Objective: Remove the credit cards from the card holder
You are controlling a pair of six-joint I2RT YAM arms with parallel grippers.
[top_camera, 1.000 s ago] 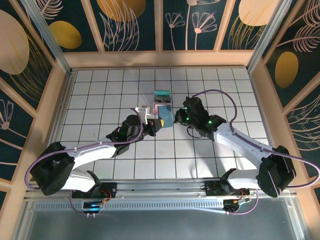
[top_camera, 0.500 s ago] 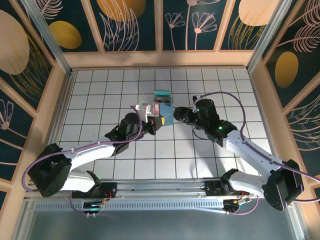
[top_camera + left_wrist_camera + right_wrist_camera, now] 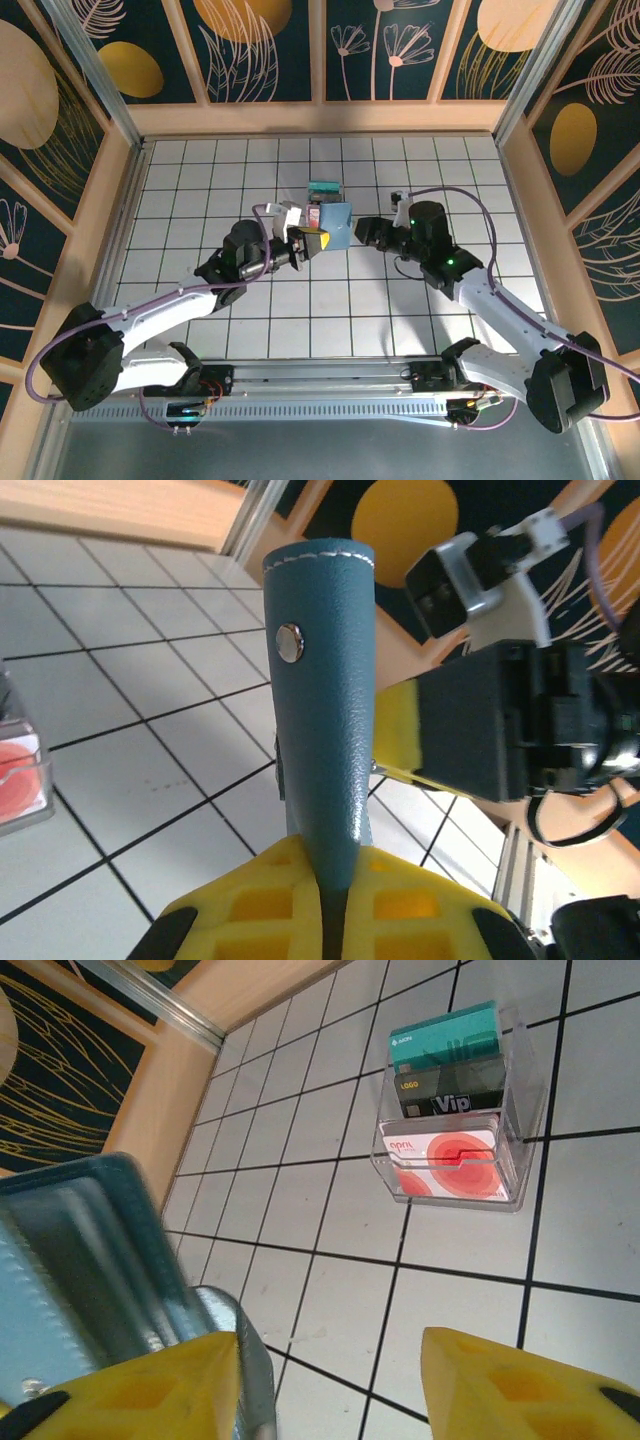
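Left wrist view: left gripper [image 3: 335, 885] clamped on the upright card holder [image 3: 320, 710], right gripper [image 3: 325, 1375] parted and empty just beside it, clear tray [image 3: 527, 1090] containing teal card [image 3: 445, 1035], black card [image 3: 450, 1095] and whitish-pink card [image 3: 445, 1165].

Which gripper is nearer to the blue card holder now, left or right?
Left. The left gripper is shut on one end of the card holder, so it touches it. The right gripper sits close beside it on its right, jaws open, not gripping it.
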